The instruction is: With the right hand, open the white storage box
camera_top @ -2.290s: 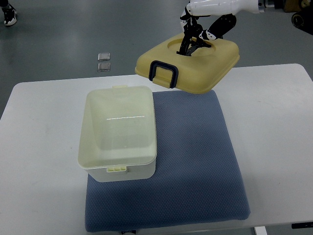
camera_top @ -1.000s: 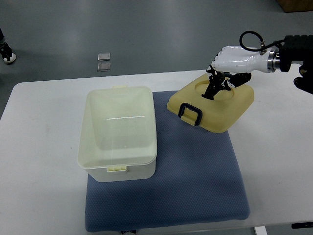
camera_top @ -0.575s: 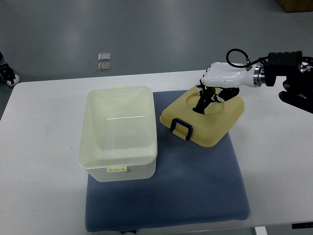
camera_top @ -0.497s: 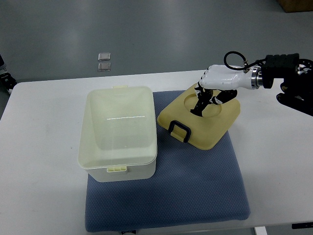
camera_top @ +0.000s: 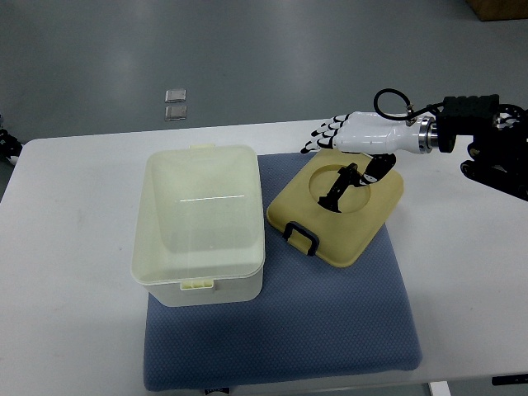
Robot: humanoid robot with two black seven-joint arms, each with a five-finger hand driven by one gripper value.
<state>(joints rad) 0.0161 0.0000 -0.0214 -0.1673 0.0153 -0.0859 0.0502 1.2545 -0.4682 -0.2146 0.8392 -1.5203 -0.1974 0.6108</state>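
The right arm enters from the right edge, wrist level. The right hand (camera_top: 351, 144) is extended toward the left, its fingers (camera_top: 320, 139) spread and holding nothing.

A white table (camera_top: 74, 247) carries a blue mat (camera_top: 330, 313) lying flat across its middle

The right arm (camera_top: 487, 140) runs off the frame's right edge. The blue mat (camera_top: 330, 322) is partly hidden under the box (camera_top: 200, 223) and lid (camera_top: 338, 206). Two small squares (camera_top: 174, 104) on the floor, upper left, are too small to identify.
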